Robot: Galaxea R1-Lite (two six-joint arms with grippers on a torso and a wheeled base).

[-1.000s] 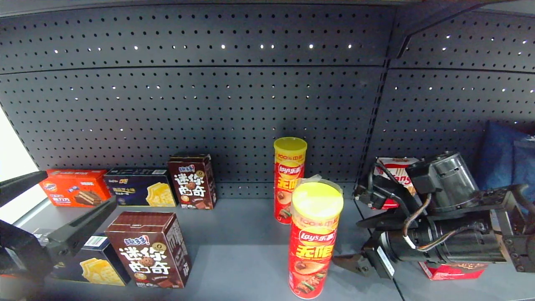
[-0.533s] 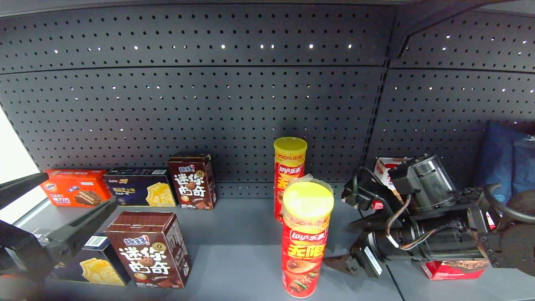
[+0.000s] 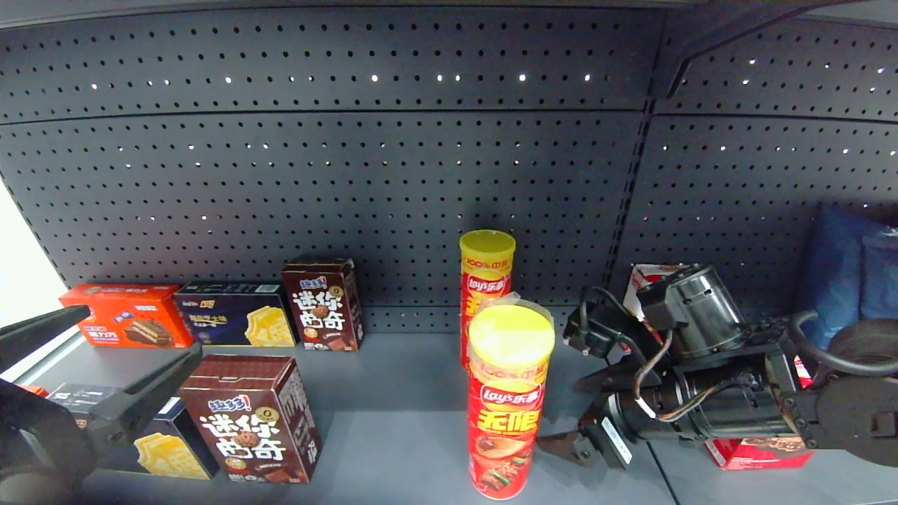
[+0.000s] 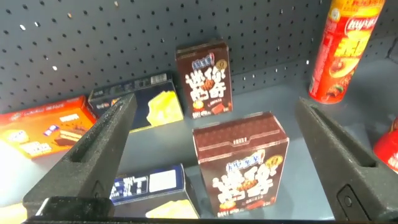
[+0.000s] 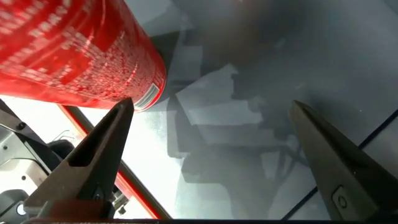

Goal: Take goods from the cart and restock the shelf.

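Two red chip cans with yellow lids stand on the grey shelf [image 3: 407, 428]: one in front [image 3: 506, 407], one behind it by the pegboard [image 3: 485, 280]. My right gripper [image 3: 572, 414] is open, low on the shelf just right of the front can. In the right wrist view the front can [image 5: 74, 56] lies beyond one fingertip [image 5: 121, 112], outside the jaws, with bare shelf between the fingers. My left gripper [image 3: 140, 333] hangs open at the front left, above the boxes; in the left wrist view the left gripper [image 4: 214, 106] straddles a brown cookie box [image 4: 242, 165].
Brown cookie boxes [image 3: 251, 417] [image 3: 323, 305], navy cracker boxes [image 3: 235, 315] [image 3: 158, 442] and an orange box [image 3: 126, 315] fill the left part. A divider separates the right bay with red-and-white boxes [image 3: 649, 277] [image 3: 758, 452] and blue bags [image 3: 849, 259]. Free shelf lies between the boxes and cans.
The front can has slid left along the shelf, and my right gripper has moved left with it. The left gripper has sunk slightly.
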